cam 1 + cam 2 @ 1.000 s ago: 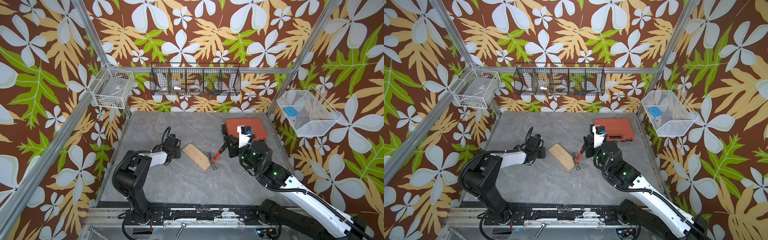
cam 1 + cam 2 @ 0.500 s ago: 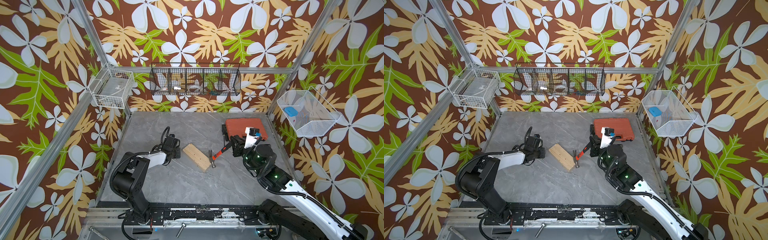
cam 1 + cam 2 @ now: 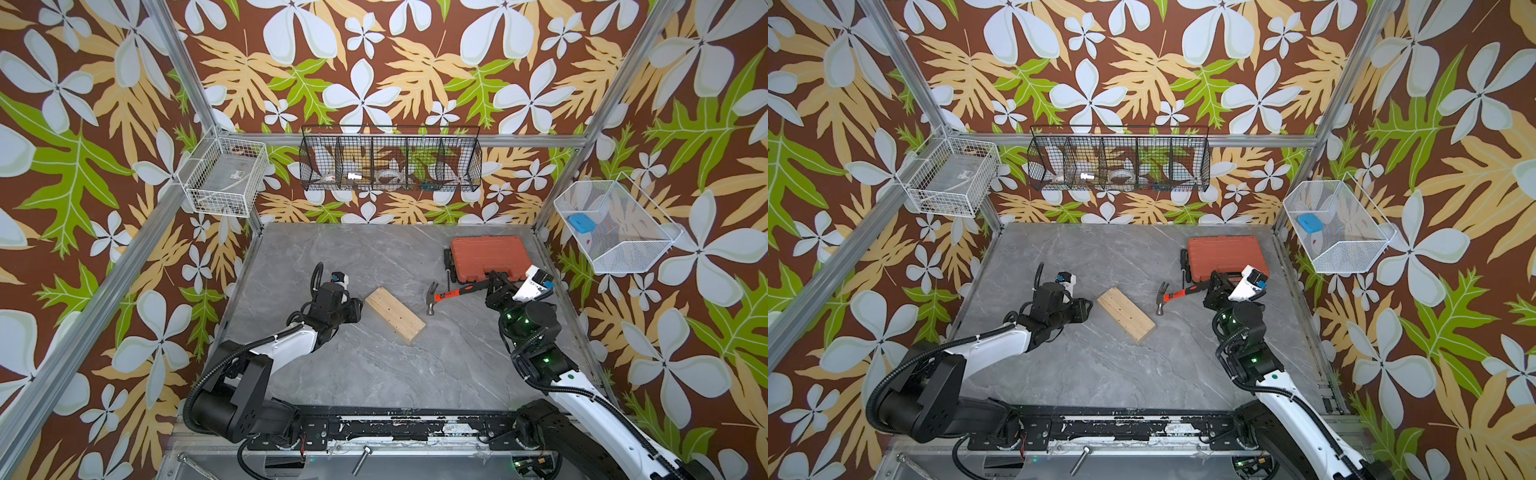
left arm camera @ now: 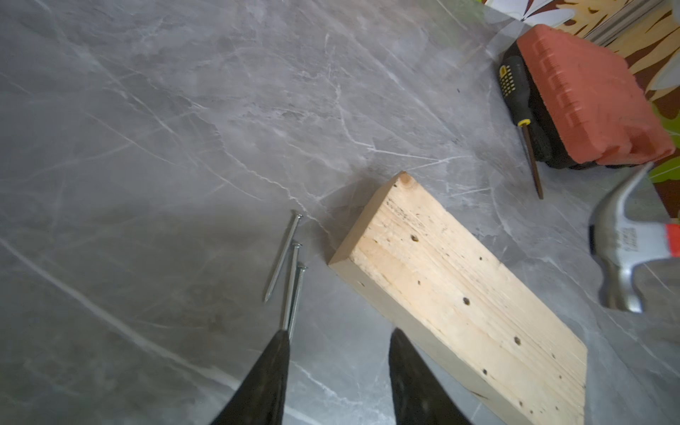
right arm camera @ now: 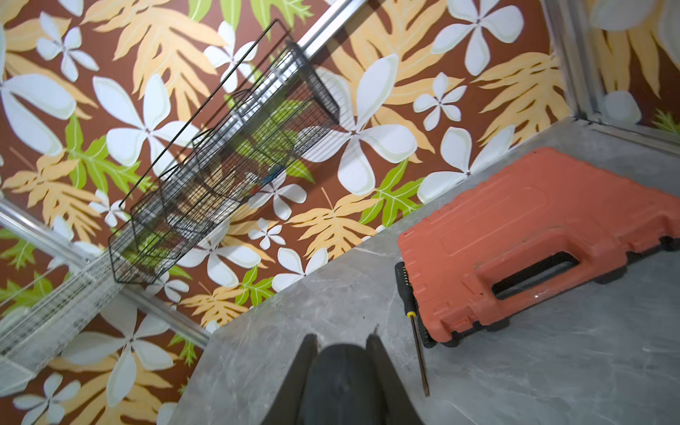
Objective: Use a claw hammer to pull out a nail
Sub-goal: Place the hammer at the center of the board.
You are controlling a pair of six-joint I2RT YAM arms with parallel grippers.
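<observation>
The claw hammer [image 3: 451, 294] [image 3: 1173, 295] hangs above the table, right of the wooden block [image 3: 395, 309] [image 3: 1126, 309]. Its steel head [image 4: 622, 250] points down, clear of the block. My right gripper [image 3: 492, 284] [image 5: 342, 342] is shut on the hammer's black tail end. My left gripper [image 3: 359, 309] [image 4: 339, 333] stands open at the block's left end with nothing between its fingers. Three nails lie loose on the table, one [image 4: 283, 257] apart and a pair [image 4: 294, 290] reaching one left fingertip. The block's top shows only holes.
An orange tool case [image 3: 488, 257] [image 5: 533, 243] lies at the back right with a black screwdriver [image 4: 515, 95] [image 5: 417, 331] along its left side. Wire baskets hang on the walls: white [image 3: 224, 178], black [image 3: 390, 160], white mesh [image 3: 611, 226].
My left gripper has opened beside the nails. The right arm has drawn the hammer to the right, away from the block.
</observation>
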